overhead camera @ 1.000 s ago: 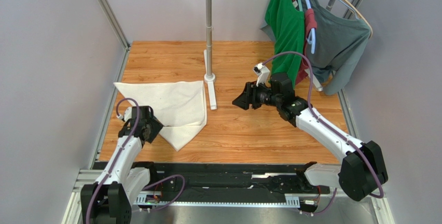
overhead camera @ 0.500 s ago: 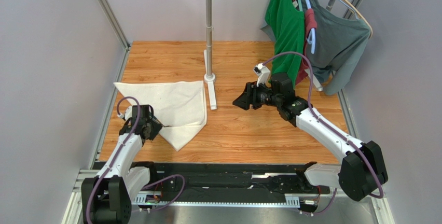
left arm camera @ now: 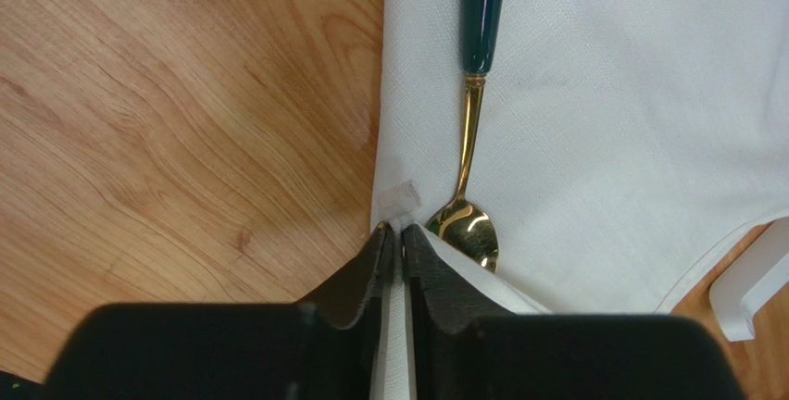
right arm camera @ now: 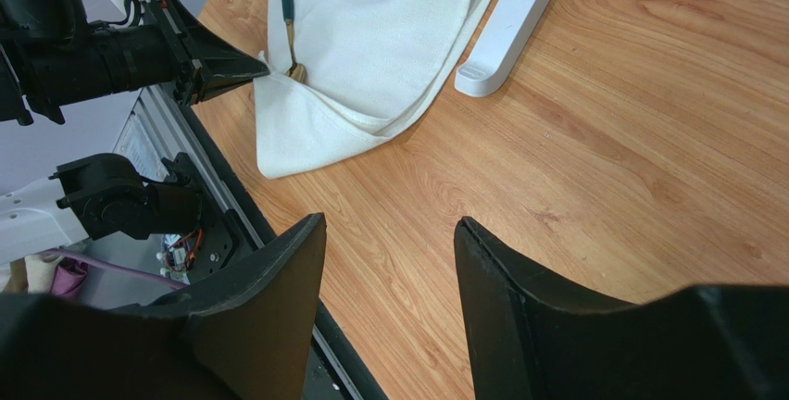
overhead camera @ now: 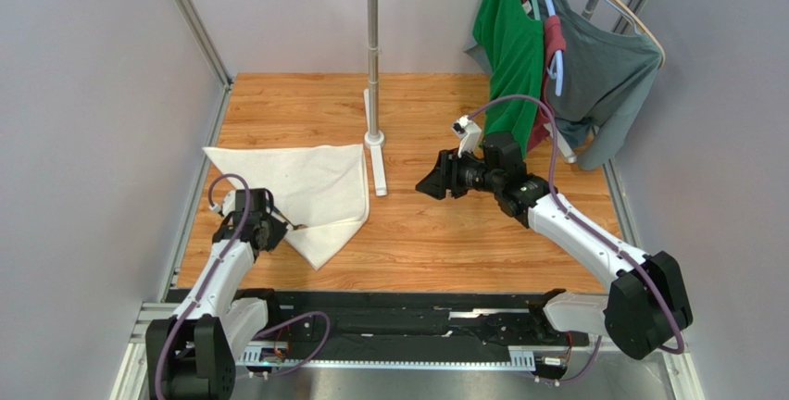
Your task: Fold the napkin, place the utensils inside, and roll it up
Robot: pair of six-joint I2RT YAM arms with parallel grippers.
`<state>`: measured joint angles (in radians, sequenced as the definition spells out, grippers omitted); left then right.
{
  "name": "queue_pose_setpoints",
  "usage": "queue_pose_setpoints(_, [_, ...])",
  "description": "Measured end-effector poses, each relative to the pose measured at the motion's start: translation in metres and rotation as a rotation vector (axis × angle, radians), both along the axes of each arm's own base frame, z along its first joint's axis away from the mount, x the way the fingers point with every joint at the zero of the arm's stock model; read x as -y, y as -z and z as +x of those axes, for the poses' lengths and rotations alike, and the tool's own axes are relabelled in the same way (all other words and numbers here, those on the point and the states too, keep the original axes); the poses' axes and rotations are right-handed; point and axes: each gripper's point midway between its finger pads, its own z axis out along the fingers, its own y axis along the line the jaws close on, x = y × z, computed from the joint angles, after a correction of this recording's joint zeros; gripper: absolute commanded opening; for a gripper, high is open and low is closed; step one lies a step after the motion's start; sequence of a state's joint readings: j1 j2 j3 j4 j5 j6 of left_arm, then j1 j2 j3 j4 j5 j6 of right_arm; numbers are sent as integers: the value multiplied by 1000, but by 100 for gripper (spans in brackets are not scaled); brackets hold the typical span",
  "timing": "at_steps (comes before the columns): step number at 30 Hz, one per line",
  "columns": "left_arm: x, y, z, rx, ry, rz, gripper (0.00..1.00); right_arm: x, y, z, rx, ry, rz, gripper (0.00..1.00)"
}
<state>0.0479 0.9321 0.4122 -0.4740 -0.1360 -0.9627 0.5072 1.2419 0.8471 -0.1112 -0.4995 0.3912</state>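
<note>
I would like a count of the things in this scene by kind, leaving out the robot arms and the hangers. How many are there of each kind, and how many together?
napkin: 1
spoon: 1
pole stand: 1
hanging clothes: 3 (green shirt, red garment, grey shirt)
Total: 6

Robotics lab test cell, plain grey panel walls (overhead camera: 93, 141), aluminium frame posts (overhead camera: 190, 16), wood-grain bench (overhead camera: 444, 243), left arm (overhead camera: 218, 275) and right arm (overhead camera: 579, 233) bolted to a black rail (overhead camera: 417, 326), exposed purple cables (overhead camera: 519, 96)
</note>
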Motion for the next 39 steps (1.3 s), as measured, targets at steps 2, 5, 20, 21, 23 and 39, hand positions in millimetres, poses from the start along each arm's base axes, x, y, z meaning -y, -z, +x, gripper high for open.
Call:
queue_pose_setpoints(2, [0,-1,0,5,5,3,1,0,0,0,0,0,0,57])
queue_pose_setpoints(5, [0,-4,2,20,18,7,0,0,-1,0,1,1,0,57])
queue_pose_setpoints(20, [-1,-41,30,171,158,95,0,2,4,-3,-7,0,-7,57])
queue_pose_setpoints(21, [-2,-47,35,187,162,107,0,2,5,-3,-7,-1,-7,57])
queue_pose_setpoints(23, [-5,-61,43,219,170,133,0,2,5,-3,-7,-1,-7,57])
queue_pose_setpoints(39, [-43,-90,65,269,97,198,0,5,5,0,0,5,-11,56])
